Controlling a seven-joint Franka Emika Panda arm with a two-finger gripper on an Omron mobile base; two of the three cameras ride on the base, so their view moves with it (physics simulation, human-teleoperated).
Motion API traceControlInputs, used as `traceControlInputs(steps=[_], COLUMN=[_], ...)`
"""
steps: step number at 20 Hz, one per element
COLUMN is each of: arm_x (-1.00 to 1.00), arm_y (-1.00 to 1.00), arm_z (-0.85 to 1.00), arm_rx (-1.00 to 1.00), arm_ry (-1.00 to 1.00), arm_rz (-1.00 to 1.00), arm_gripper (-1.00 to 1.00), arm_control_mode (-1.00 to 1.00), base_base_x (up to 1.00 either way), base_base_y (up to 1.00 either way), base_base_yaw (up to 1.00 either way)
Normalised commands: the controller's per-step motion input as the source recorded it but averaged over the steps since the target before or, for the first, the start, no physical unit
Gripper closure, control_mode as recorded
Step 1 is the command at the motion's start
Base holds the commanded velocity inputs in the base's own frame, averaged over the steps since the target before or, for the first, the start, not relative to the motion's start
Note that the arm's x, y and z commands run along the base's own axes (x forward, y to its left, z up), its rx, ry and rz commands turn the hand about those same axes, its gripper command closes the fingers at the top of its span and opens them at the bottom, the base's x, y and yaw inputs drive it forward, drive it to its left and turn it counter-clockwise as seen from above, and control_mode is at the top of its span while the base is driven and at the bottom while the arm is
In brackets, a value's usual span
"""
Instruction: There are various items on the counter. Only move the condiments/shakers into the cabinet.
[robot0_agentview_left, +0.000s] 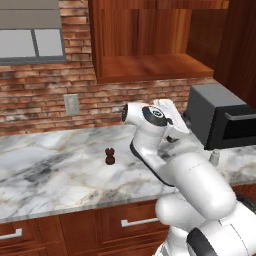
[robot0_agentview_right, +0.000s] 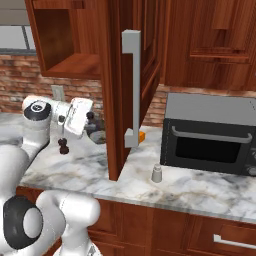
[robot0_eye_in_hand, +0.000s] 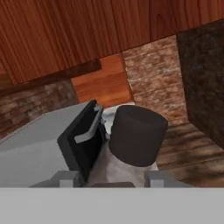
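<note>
White marble counter (robot0_agentview_left: 50, 165) w/ grey veins runs along a red brick wall, red-brown drawers below. Landmark: black microwave (robot0_agentview_right: 210, 135) at the counter's right end.

Gripper (robot0_agentview_right: 92, 125) sits left of the microwave, low over the counter, past the open cabinet door (robot0_agentview_right: 120, 100) w/ its long grey handle. Hand view: jaws open, one tip each side of the tall dark bottle (robot0_eye_in_hand: 136, 135), whose flat round cap stands upright right btwn them. Not gripped yet. Can't tell if the bottle's base is on the marble or just off it. From the right base view the bottle is only a dark lump at the gripper, partly hidden by the door.

Pepper mill (robot0_agentview_left: 109, 156), small, dark brown, knobbed: upright on the counter, well left of the microwave, further left than the gripper, apart from it.

Pale grey shaker (robot0_agentview_right: 157, 174): upright, just in front of the microwave's left front corner, near the counter's front edge.

Orange wedge (robot0_agentview_right: 142, 136): tiny, left of the microwave toward the wall, just beside the bottom of the door handle as seen from the right base view.

Cabinet (robot0_agentview_left: 150, 67): red-brown wood, up & left of the microwave, on the wall; its one wide shelf is bare.

Wall outlet (robot0_agentview_left: 71, 104): far left of the microwave, on the brick.
</note>
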Motion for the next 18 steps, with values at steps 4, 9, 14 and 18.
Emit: traceControlInputs(steps=[4, 9, 14, 18], arm_x=[-0.16, 0.00, 0.12, 0.24], arm_y=[0.47, 0.18, 0.05, 0.05], arm_z=[1.00, 1.00, 1.00, 0.92], arm_rx=[-0.28, -0.17, -0.07, -0.02], arm_ry=[-0.02, 0.11, 0.27, 0.30], arm_rz=[0.55, 0.48, 0.41, 0.31], arm_gripper=[1.00, 1.00, 1.00, 1.00], arm_control_mode=[-1.00, -1.00, -1.00, -1.00], base_base_x=[0.00, 0.00, 0.00, 0.00], base_base_y=[0.00, 0.00, 0.00, 0.00], base_base_yaw=[0.00, 0.00, 0.00, 0.00])
